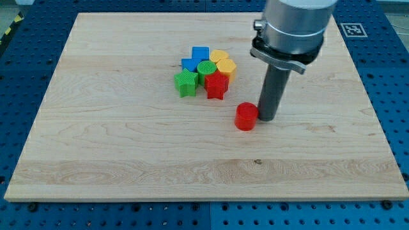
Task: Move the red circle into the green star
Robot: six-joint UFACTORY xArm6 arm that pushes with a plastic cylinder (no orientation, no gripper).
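The red circle [246, 117], a short red cylinder, lies alone on the wooden board right of centre. The green star [186, 83] sits at the left edge of a tight cluster of blocks toward the view's top centre. My tip [266, 119] rests on the board just right of the red circle, touching or nearly touching its right side. The red circle is well apart from the green star, lower and to the right of it.
The cluster also holds a red star [216, 84], a green circle [206, 69], a blue block [200, 54], another blue block [190, 64] and two yellow blocks [223, 62]. The wooden board [115, 147] lies on a blue perforated table.
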